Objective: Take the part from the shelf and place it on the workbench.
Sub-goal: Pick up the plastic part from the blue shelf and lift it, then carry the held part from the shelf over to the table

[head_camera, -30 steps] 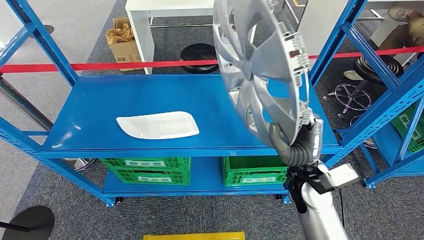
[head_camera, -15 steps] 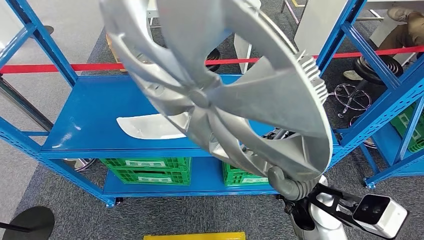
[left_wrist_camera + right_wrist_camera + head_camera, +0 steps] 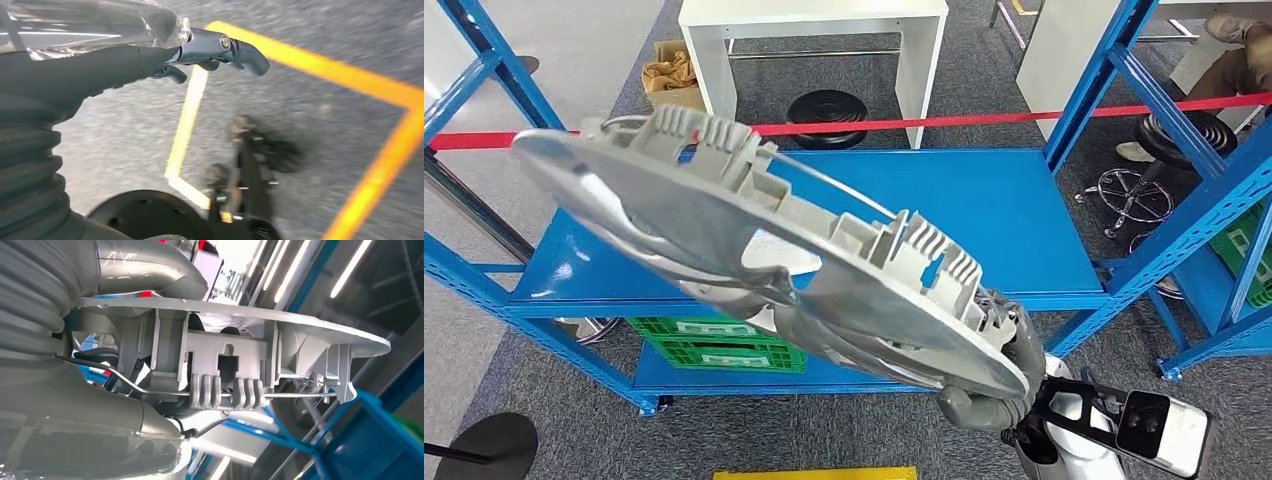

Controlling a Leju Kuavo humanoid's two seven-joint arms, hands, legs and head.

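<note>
So the right hand (image 3: 984, 400) sits down at about 5 o'clock in the head view, fingers clamped on the rim of the silver wheel cover (image 3: 754, 250), which is tipped nearly flat and stretches from there up toward 10 o'clock, held out in the air in front of the blue shelf (image 3: 984, 210). The right wrist view shows the thumb (image 3: 145, 270) pressed on the cover's edge with its clips and wire ring right there. The left hand (image 3: 150, 60) hangs over grey floor with yellow tape lines (image 3: 187, 115), fingers curled in, holding nothing
</note>
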